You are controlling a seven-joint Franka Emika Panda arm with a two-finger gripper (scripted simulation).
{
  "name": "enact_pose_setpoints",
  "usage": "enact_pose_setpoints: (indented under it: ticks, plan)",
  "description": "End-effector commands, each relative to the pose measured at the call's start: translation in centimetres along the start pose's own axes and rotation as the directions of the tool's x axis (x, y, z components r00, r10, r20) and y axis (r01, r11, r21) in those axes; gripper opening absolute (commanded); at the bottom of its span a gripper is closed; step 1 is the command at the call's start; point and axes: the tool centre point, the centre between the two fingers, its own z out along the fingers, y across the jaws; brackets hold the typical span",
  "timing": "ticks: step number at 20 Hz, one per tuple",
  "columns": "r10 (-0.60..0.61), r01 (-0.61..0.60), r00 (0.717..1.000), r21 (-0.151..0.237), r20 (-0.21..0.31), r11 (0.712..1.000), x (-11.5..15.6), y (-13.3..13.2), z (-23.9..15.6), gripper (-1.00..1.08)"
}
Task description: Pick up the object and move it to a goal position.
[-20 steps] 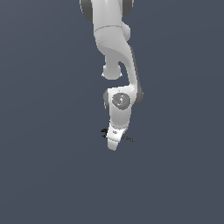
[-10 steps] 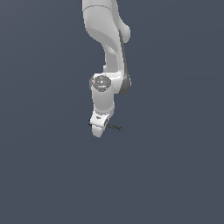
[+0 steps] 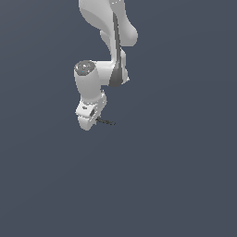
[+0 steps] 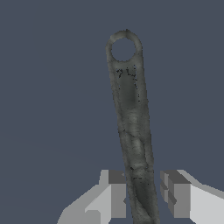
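A: In the exterior view, over a bare grey-blue ground, we note the arm [image 3: 99,55] reaching down, with the gripper [image 3: 88,121] low at the exterior view's left. The object [image 3: 105,121] juts out of it sideways toward the exterior view's right, a thin dark sliver. We see no goal marker.

B: Does it rest on the ground or hang clear?

A: We cannot tell from here; nothing gives height.

B: In the wrist view we find the object [image 4: 131,122] running away from the gripper [image 4: 143,197]: a flat, slim, speckled grey-olive shaft with a ring at the far end.

A: One fingertip [image 4: 114,194] sits hard against the shaft; the other shows a sliver of gap. We judge the jaws closed on the object partway along its shaft.

B: It looks stiff, light and narrow. Held near the middle, we reckon it is less likely to pivot between the pads than if held by one end.
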Motion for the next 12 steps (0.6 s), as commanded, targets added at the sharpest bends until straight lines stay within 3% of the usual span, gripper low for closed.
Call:
enact_pose_setpoints:
  ticks: [1, 12]
  plan:
    - [-0.001, 0.001, 1.000, 0.000, -0.001, 1.000, -1.6, -0.3, -0.9, -1.00]
    - [-0.001, 0.001, 1.000, 0.000, -0.001, 1.000, -4.6, -0.7, -2.5, -1.00]
